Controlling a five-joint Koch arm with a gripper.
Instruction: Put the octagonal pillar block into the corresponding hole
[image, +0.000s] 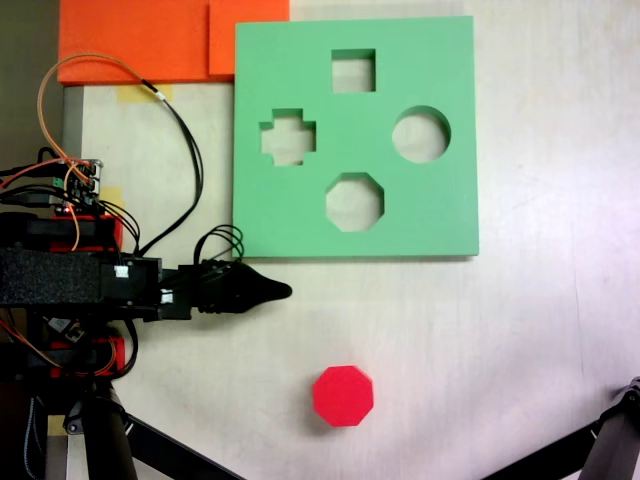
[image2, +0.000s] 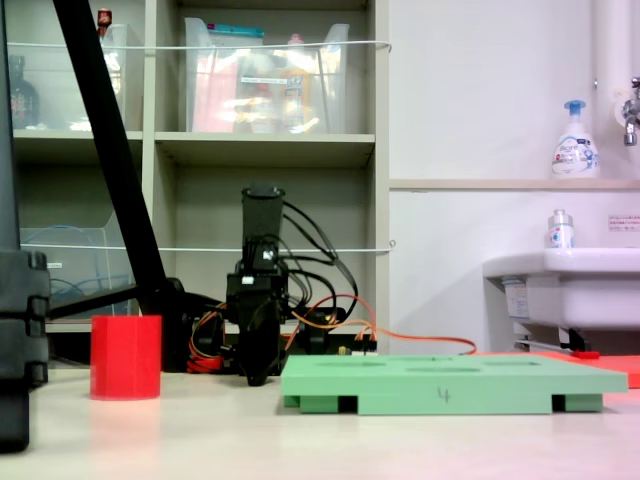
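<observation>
Sitting well apart from the fingers (image: 275, 291), the red octagonal block (image: 343, 396) lies untouched.

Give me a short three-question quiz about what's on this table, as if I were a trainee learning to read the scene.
1. True or false: the red octagonal block already sits inside the green board.
2. Multiple choice: in the fixed view from above, which cutout lies nearest the red block? A) the square hole B) the round hole C) the octagonal hole
3. Fill in: the arm's tool holds ____.

Key
1. False: the block stands on the bare table, apart from the board.
2. C.
3. Nothing: it points over the table between board and block, touching neither. Whether it is open or shut cannot be told from these views.
</observation>
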